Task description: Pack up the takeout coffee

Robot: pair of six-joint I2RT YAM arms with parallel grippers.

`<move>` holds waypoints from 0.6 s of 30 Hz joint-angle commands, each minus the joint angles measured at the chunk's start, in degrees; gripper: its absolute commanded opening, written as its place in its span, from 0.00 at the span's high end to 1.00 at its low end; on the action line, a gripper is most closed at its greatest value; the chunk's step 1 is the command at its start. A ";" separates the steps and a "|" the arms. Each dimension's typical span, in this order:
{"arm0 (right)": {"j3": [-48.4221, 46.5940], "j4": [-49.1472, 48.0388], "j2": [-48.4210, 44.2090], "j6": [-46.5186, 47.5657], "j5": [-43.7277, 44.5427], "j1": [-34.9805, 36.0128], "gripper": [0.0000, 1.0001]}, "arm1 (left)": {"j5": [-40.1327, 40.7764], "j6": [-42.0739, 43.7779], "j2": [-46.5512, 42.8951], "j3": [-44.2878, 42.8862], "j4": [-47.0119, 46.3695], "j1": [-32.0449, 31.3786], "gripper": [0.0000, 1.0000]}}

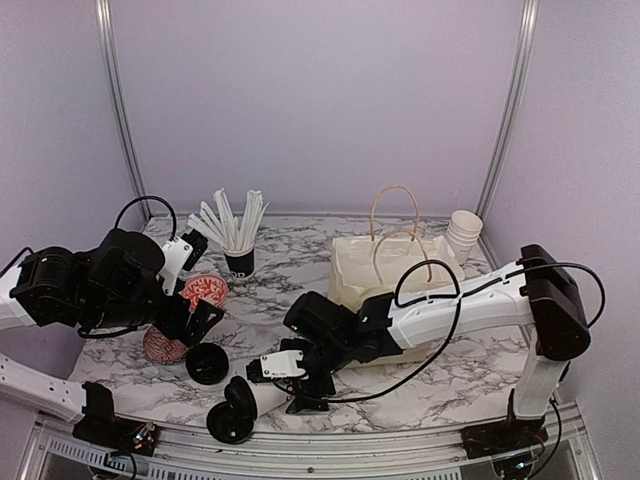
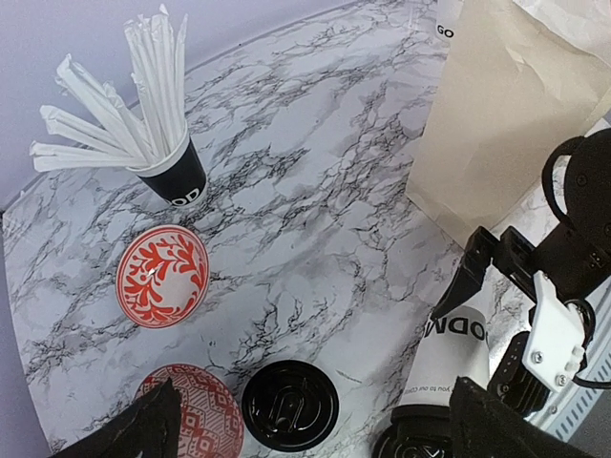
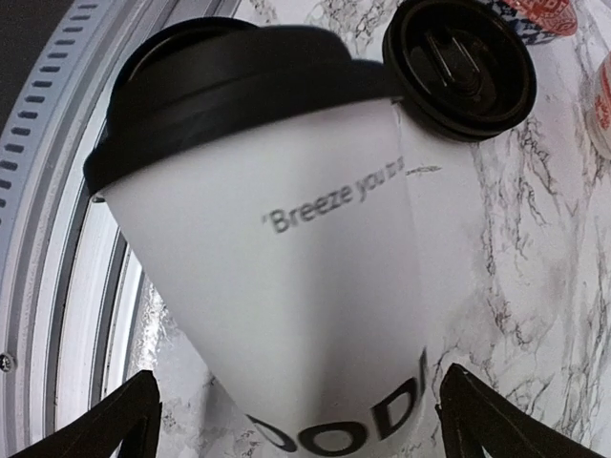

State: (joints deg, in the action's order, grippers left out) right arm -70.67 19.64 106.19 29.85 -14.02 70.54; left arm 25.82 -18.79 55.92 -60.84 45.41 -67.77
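Note:
One takeout coffee cup (image 1: 262,397) lies on its side near the table's front edge. It is white with black lettering, and its black lid (image 1: 232,410) points left. My right gripper (image 1: 290,385) is open, with its fingers on either side of the cup's base (image 3: 315,382) and a gap at each finger. Another round black lid (image 1: 207,363) faces up just left of it; what is under it is hidden. My left gripper (image 1: 198,320) hangs open above that lid (image 2: 289,404), holding nothing.
A beige paper bag (image 1: 385,270) with handles stands at the back right, with a stack of white cups (image 1: 463,235) behind it. A black cup of white sticks (image 1: 238,262) stands at the back left. Two red-patterned bowls (image 1: 203,292) (image 1: 163,345) sit under the left arm.

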 commanded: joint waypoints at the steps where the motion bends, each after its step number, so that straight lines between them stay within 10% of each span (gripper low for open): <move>1: -1.83 2.35 0.60 -0.80 0.74 1.51 0.01 | 3.55 -3.69 -2.87 2.20 -1.40 0.00 0.01; 18: -5.96 0.52 6.80 -4.10 0.93 1.46 0.11 | 0.00 -2.47 -4.65 5.85 -2.70 0.00 0.02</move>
State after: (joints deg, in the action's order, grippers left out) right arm -75.11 21.47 113.06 28.21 -14.22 71.77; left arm 26.11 -21.50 52.07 -55.18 43.92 -67.77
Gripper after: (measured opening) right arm 0.924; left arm 0.982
